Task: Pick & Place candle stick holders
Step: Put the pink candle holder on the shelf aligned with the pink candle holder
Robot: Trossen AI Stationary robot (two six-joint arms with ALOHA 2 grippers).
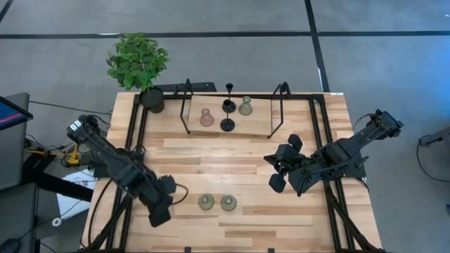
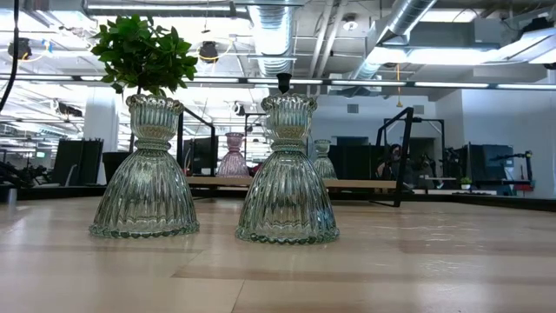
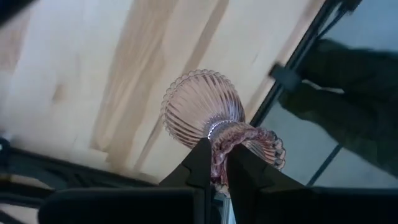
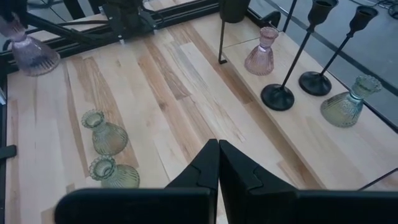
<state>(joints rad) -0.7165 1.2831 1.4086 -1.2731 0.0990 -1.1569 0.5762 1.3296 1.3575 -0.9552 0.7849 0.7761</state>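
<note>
Left gripper (image 3: 214,163) sits near the bench's (image 1: 246,151) front-left corner, fingers clamped on the neck of a pink glass holder (image 3: 214,121), which is held tilted over the bench; the right wrist view shows the same piece (image 4: 28,53) raised above the wood. In the high view the left gripper (image 1: 163,204) hides the holder.

Right gripper (image 4: 217,163) hangs over the right half of the bench, fingers pressed together, nothing between them; seen from above at (image 1: 280,172).

Two olive-green glass holders (image 1: 207,202) (image 1: 228,203) stand upright, side by side, near the middle of the front edge, close but apart. The low view has them large in the foreground (image 2: 144,169) (image 2: 287,174).

A raised shelf (image 1: 256,121) along the back edge carries a second pink holder (image 1: 206,117), two black thin-stemmed holders (image 1: 228,125) (image 1: 229,104) and a third green glass holder (image 1: 245,106), all upright. Black wire frames (image 1: 186,105) (image 1: 279,105) stand at either end of the shelf.

Potted plant (image 1: 139,63) at the back-left corner.
</note>
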